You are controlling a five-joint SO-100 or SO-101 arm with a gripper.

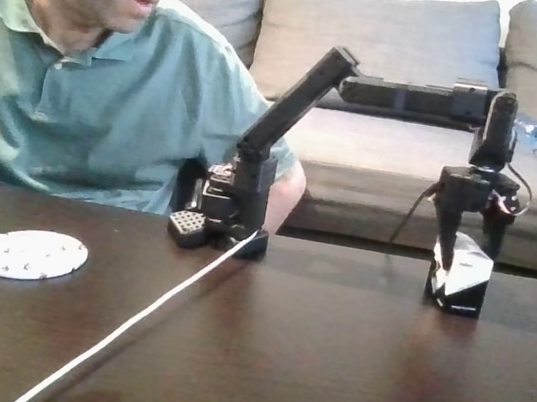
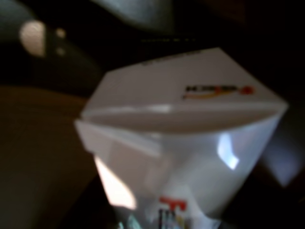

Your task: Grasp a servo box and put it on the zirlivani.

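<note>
servo box: one. white with black lower part, standing on the dark table, right side of the fixed view, well apart from the disc. one corner faces the camera.
servo box close up: wrist view has it big and blurry, white glossy faces, a top flap seam, a small red and dark logo near the top and red print low down. text not readable.
zirlivani: one. flat white round disc with small dark dots, lying flat on the table at far left of the fixed view, nothing on it.
gripper: one. black claw pointing straight down at the top of the box, one finger running down the box's left upper edge, touching or just beside it.
claw state: cannot tell whether it is clenched on the box or released; tip of the second finger is hidden behind the box.
box contact with table: bottom looks to be resting on the table, no gap seen.
arm: one. black, base near table's back edge at centre, upper link slanting up right, forearm level to the right, wrist dropping to the box.
table: one. dark brown glossy wood.
cable: one white cable from the arm base diagonally to the lower left edge.
person: one, in a teal polo shirt, seated behind the table at left, next to the arm base.
sofa: one grey sofa behind, with cushions.
</note>
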